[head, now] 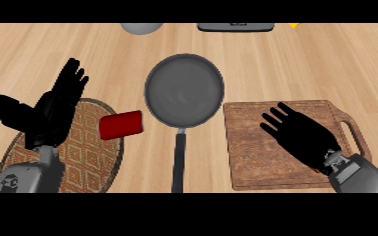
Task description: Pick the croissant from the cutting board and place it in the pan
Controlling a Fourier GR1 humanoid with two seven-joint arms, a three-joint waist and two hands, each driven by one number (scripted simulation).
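Observation:
A dark grey pan (184,90) lies in the middle of the counter, its long handle (179,160) pointing toward me. To its right is the brown wooden cutting board (251,155). My right hand (303,135) hovers over the board's middle with its fingers spread and straight, open. No croissant shows anywhere; the hand covers part of the board and may hide it. The pan holds nothing. At the left edge my left hand (55,107) rests open, fingers up.
A round woven mat (88,155) lies under my left hand, with a red block (122,125) at its right edge, close to the pan. Along the far edge are a grey bowl (142,27), a dark flat object (236,26) and a small yellow thing (294,25).

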